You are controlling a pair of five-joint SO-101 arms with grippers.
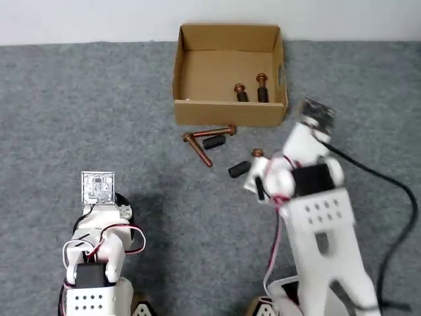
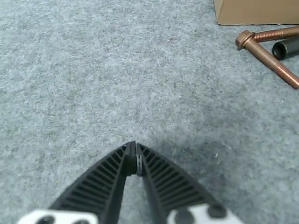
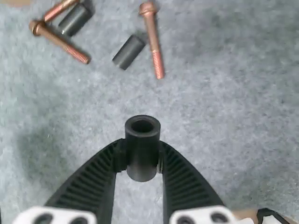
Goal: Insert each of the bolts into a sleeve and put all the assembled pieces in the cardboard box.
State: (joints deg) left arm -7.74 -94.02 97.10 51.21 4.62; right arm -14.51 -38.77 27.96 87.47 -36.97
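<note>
Right wrist view | right claw (image 3: 140, 153) grips sleeve (image 3: 142, 137) between tips | left claw (image 2: 135, 156) closed

Grey felt-like table cover (image 1: 99, 112) throughout; white wall strip (image 1: 79, 20) along far edge

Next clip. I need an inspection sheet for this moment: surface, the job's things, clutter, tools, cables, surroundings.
Surface: grey carpet across the whole work area.
Job's things: cardboard box at the far side, open, with two assembled pieces inside. In front of it lie three loose bolts and two loose sleeves. One more sleeve is in the right tool.
Clutter: nothing seen.
Tools: left tool shut, empty, above bare carpet. Right tool shut on the sleeve, above carpet near the loose parts.
Cables: black cable running off the right arm; red and white wires on the arms.
Surroundings: pale wall beyond the carpet.
</note>
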